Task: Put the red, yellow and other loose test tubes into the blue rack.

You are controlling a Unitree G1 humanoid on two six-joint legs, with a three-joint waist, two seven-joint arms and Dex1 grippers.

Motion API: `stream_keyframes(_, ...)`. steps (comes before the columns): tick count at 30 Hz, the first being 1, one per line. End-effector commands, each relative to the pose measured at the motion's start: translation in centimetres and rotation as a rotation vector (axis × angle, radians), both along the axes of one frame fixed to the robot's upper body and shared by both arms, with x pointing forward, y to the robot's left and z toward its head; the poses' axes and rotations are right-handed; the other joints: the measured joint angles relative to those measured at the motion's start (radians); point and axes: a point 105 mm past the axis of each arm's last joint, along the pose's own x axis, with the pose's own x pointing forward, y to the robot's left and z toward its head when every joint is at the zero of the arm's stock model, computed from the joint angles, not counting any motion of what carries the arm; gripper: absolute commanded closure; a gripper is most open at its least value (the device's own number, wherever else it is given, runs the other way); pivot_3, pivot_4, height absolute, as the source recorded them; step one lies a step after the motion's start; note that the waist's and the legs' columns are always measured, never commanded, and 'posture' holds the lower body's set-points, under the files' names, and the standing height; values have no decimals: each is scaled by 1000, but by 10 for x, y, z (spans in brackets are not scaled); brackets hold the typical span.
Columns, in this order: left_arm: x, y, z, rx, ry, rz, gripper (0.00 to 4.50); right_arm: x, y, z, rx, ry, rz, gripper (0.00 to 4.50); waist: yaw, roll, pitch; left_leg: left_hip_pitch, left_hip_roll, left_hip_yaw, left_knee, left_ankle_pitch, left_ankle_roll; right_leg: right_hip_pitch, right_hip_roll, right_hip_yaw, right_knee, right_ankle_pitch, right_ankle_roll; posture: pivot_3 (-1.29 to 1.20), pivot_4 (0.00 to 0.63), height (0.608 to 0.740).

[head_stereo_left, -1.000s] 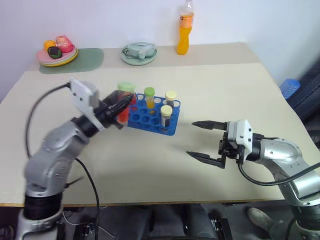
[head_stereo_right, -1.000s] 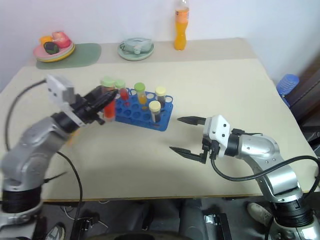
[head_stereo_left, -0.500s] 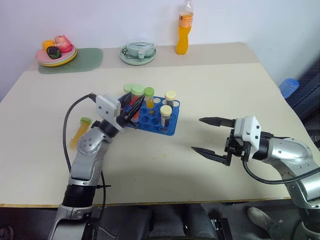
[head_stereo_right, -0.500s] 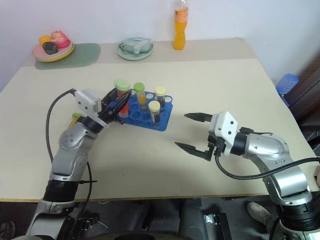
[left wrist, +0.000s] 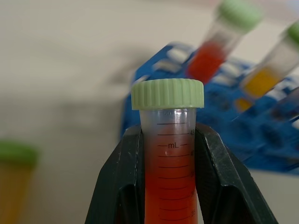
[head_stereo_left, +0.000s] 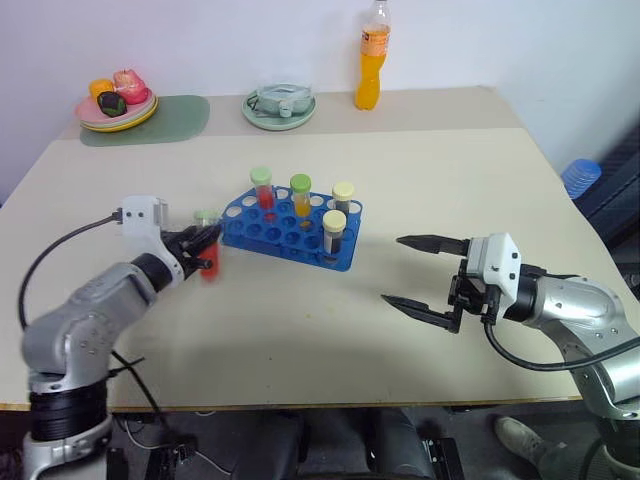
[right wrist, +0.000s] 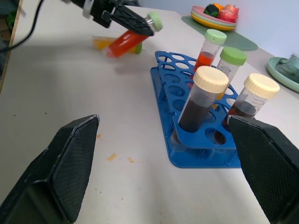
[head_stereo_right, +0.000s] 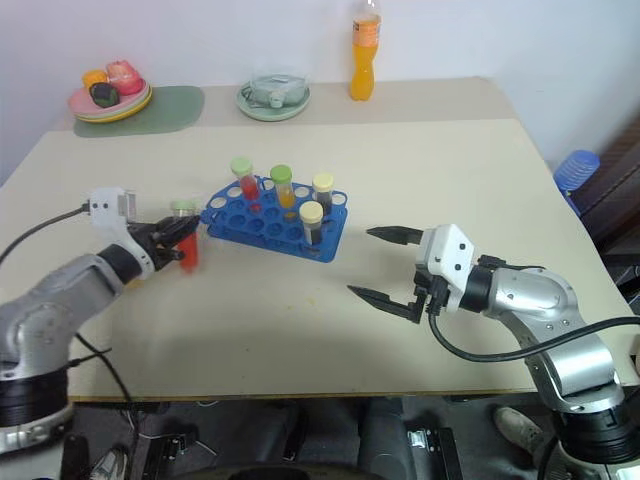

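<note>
- Left gripper [head_stereo_left: 205, 243] clamped tight on red tube w/ green cap [left wrist: 168, 154], held upright just off the near-left end of blue rack [head_stereo_left: 290, 228].
- Right gripper [head_stereo_left: 418, 272] spread wide, holding nothing, hanging over table [head_stereo_left: 430, 170] to the right of rack.
- Rack has 4 tubes standing: red [head_stereo_left: 262, 186], yellow-orange [head_stereo_left: 300, 194], 2 dark w/ cream caps [head_stereo_left: 333, 229].
- Another yellow tube [right wrist: 103, 43] lies on table beside the left gripper.

Bare table [head_stereo_left: 300, 310] between both arms; capped tubes [head_stereo_left: 301, 196] crowding rack [head_stereo_left: 290, 232]

Bright, even light with soft shadows; the blue rack [left wrist: 219, 102] blurs behind the left gripper's [left wrist: 169, 186] sharp tube.
</note>
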Motion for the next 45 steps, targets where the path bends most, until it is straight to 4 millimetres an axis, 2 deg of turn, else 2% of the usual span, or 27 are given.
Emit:
stream_keyframes(1, 1, 0, -7, 20, 142, 28, 3718, -1, 4, 8, 14, -46, 19, 0, -1, 0, 0, 0, 0, 0, 0, 0, 0, 0, 0, 0, 0, 0, 0, 0, 150, 740)
stream_keyframes(4, 0, -10, -12, 26, 218, 8, 3718, 0, 4, 8, 17, -49, 19, 0, -2, 0, 0, 0, 0, 0, 0, 0, 0, 0, 0, 0, 0, 0, 0, 0, 150, 740)
stream_keyframes(9, -1, -8, -27, 98, 291, 13, 3718, -1, 4, 8, 17, -56, 10, 0, -6, 0, 0, 0, 1, 0, -1, 0, -1, -2, 0, 0, 0, 0, 0, 0, 150, 740)
stream_keyframes(11, -1, -8, -31, 109, 309, 16, 2698, -1, 4, 8, 16, -56, 7, 0, -3, 0, 0, 0, 1, 0, -1, 0, -1, -1, 0, 0, 0, 0, 0, 0, 150, 740)
stream_keyframes(13, 0, -7, -33, 121, 313, 27, 1915, -2, 4, 8, 18, -55, 3, 0, -3, 0, 0, 0, 1, 0, -1, 0, -1, -1, 0, 0, 0, 0, 0, 0, 150, 740)
stream_keyframes(16, 2, -2, -33, 128, 312, 64, 316, -2, 4, 6, 18, -52, 1, 0, -3, 0, 0, 0, 1, 0, -1, 0, -1, -1, 0, 0, 0, 0, 0, 0, 150, 740)
stream_keyframes(17, 1, -2, -32, 128, 320, 57, 78, -1, 4, 6, 20, -50, 2, 0, -3, 0, 0, 0, 1, 0, -1, 0, -1, -1, 0, 0, 0, 0, 0, 0, 150, 740)
stream_keyframes(21, -1, 3, -16, 122, 313, 7, 78, 0, 5, 5, 26, -45, 7, 0, -4, 0, 0, 0, 1, 0, -1, 0, -1, -1, 0, 0, 0, 0, 0, 0, 150, 740)
stream_keyframes(27, 1, 24, 26, 121, 286, 2, 78, 3, 10, 3, 40, -43, 26, 0, -4, 0, 0, 0, 1, 0, -1, 0, -1, -1, 0, 0, 1, 0, 0, 0, 150, 740)
stream_keyframes(30, 2, 36, 39, 134, 298, 15, 78, 6, 12, 3, 44, -45, 36, 0, -5, 0, 0, 0, 0, 0, -1, 0, -1, -1, 0, 0, 0, 0, 0, 0, 150, 740)
stream_keyframes(38, -5, 76, 32, 287, 475, 86, 78, 8, 16, 1, 58, -44, 47, 0, -8, 0, 0, 0, 0, 0, -2, 0, -1, -2, 0, 0, 1, 0, 0, 0, 150, 740)
stream_keyframes(45, 17, 87, 19, 370, 518, 115, 78, 7, 15, 1, 67, -48, 29, 0, -5, 0, 0, 0, 0, 0, -2, 0, -1, -2, 0, 0, 0, 0, 0, 0, 150, 740)
